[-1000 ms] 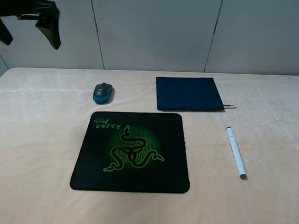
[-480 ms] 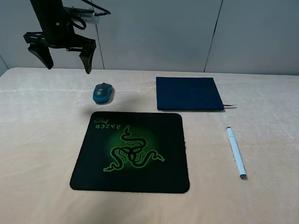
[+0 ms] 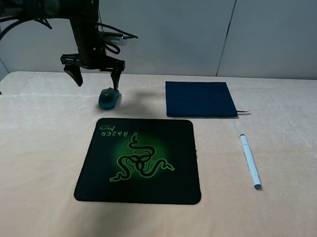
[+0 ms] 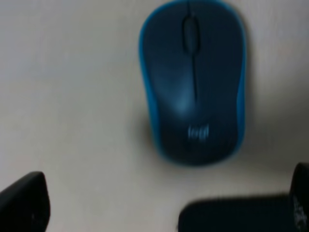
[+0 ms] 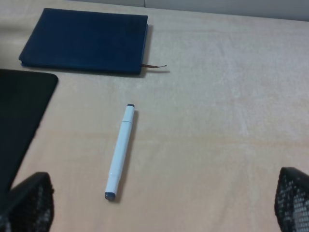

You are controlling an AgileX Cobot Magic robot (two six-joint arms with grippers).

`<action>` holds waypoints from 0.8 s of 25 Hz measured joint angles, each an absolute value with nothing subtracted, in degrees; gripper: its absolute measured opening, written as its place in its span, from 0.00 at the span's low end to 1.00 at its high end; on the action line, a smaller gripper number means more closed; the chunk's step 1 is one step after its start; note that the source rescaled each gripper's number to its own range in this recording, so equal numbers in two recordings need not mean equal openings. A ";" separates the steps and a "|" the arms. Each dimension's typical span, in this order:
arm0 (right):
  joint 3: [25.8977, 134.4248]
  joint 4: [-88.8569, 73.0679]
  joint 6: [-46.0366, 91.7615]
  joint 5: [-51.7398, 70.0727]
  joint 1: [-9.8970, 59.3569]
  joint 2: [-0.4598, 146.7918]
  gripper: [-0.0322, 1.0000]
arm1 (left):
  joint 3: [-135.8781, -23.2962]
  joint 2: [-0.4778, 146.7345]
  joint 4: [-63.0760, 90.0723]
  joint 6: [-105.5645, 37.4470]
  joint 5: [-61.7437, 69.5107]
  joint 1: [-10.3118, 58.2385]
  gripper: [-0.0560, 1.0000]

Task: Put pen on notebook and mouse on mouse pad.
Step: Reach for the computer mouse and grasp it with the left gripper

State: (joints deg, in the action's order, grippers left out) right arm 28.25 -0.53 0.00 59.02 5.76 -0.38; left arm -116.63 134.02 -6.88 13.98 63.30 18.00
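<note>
The mouse (image 3: 108, 98), dark grey with teal sides, sits on the table just behind the mouse pad (image 3: 140, 159), a black pad with a green emblem. My left gripper (image 3: 96, 81) hangs open just above and slightly left of the mouse; in the left wrist view the mouse (image 4: 193, 82) lies ahead of the spread fingers (image 4: 24, 203). The navy notebook (image 3: 201, 99) lies at the back right, and the white pen (image 3: 249, 160) lies in front of it on the cloth. My right gripper (image 5: 161, 203) is open, well short of the pen (image 5: 120, 152) and notebook (image 5: 84, 41).
A beige cloth covers the table (image 3: 38, 145). A grey panelled wall (image 3: 167, 30) stands close behind it. The notebook's ribbon bookmark (image 5: 154, 66) sticks out toward the right. The right arm does not show in the exterior view.
My left arm has swung in from the upper left and come down, bringing its open gripper over the mouse. Mouse, pad, notebook and pen have not moved.
</note>
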 joint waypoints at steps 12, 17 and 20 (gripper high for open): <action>28.25 -0.81 0.00 59.02 5.76 -0.38 1.00 | -122.15 141.64 -6.86 17.42 60.40 19.44 1.00; 28.25 -0.81 0.00 59.02 5.76 -0.38 1.00 | -122.57 142.89 -6.71 17.72 60.26 19.44 1.00; 28.25 -0.86 0.00 59.02 5.76 -0.38 1.00 | -122.62 143.43 -6.69 18.17 60.24 19.44 1.00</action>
State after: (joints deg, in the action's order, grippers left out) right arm 28.25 -0.86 0.00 59.02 5.76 -0.38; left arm -122.62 143.43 -6.69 18.17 60.24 19.44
